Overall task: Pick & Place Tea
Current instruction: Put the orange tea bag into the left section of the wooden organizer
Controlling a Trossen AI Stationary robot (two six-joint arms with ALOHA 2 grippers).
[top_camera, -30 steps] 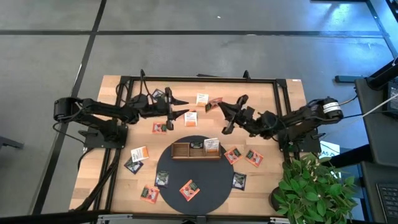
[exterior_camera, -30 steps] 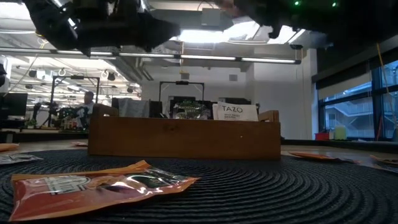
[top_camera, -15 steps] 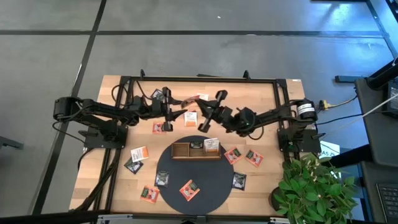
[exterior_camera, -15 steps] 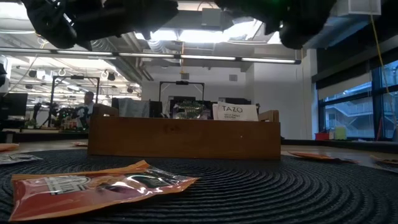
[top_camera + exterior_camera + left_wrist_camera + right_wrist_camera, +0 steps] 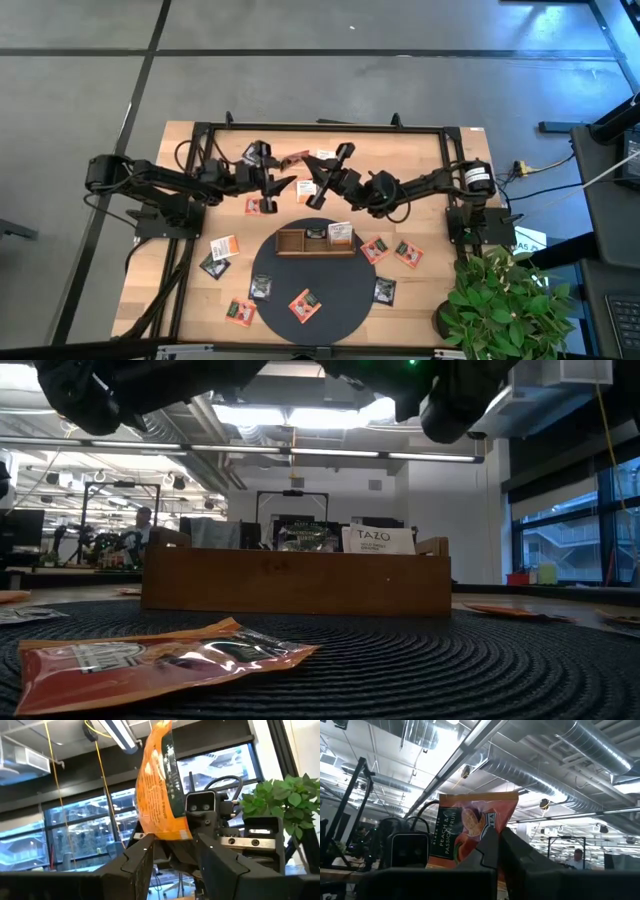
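Both arms meet over the far middle of the table (image 5: pixel 190 300), above the strewn sachets and beyond the wooden tray (image 5: pixel 292 243) that sits on the far part of the round dark mat (image 5: pixel 340 295).

The left gripper (image 5: pixel 172 852) is part open before an orange sachet (image 5: pixel 160 785), its fingers not closed on it, the packet standing upright just beyond them. The right gripper (image 5: pixel 499 845) is clenched on a peach-coloured sachet (image 5: pixel 470 825), its fingers nipped together on the packet's lower part. In the high view a reddish sachet (image 5: pixel 296 158) shows in the air between the two grippers. Each wrist view also shows the other arm's camera housing facing it, so the two sachets seen are one packet, held by the right gripper alone.

Tea location: a white sachet (image 5: pixel 340 233) and a dark one stand in the tray; other sachets lie loose on the table and mat, one orange sachet (image 5: pixel 150 660) near the low camera.

Assessment: the step in hand appears to be a mid-air handover or regrasp of a lifted sachet. The next move calls for the left gripper to reach the sachet and close on it before the right lets go, then a carry toward the near side to the tray and a drop into a compartment. Risk: the thin packet slipping or twisting at release.
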